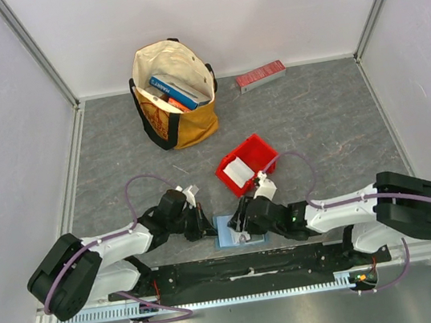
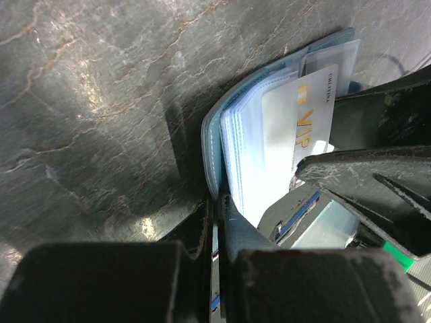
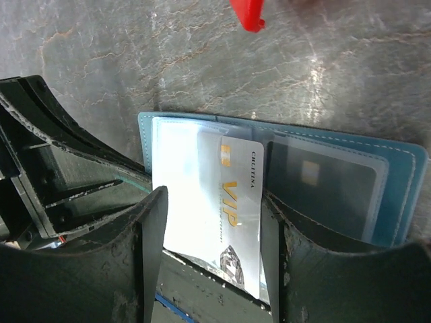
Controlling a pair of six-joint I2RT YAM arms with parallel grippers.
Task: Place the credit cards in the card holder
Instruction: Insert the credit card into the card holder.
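Observation:
The teal card holder [image 1: 228,233] lies open on the table between my two grippers, its clear sleeves [image 2: 252,145] facing up. My left gripper [image 2: 221,205] is shut on the edge of its left cover [image 2: 213,145]. A white credit card marked VIP [image 3: 239,195] lies on the sleeves, its near end at the holder's near edge. I cannot tell if it sits inside a slot. My right gripper [image 3: 214,225] is open, one finger on each side of that card and neither pressing it. More white card [image 1: 239,172] lies in the red bin [image 1: 258,147].
A tan tote bag [image 1: 175,94] with books stands at the back. A long red box [image 1: 260,76] lies by the back wall. The red bin's corner [image 3: 248,15] is just beyond the holder. The two grippers stand very close together [image 1: 209,224] [image 1: 242,226].

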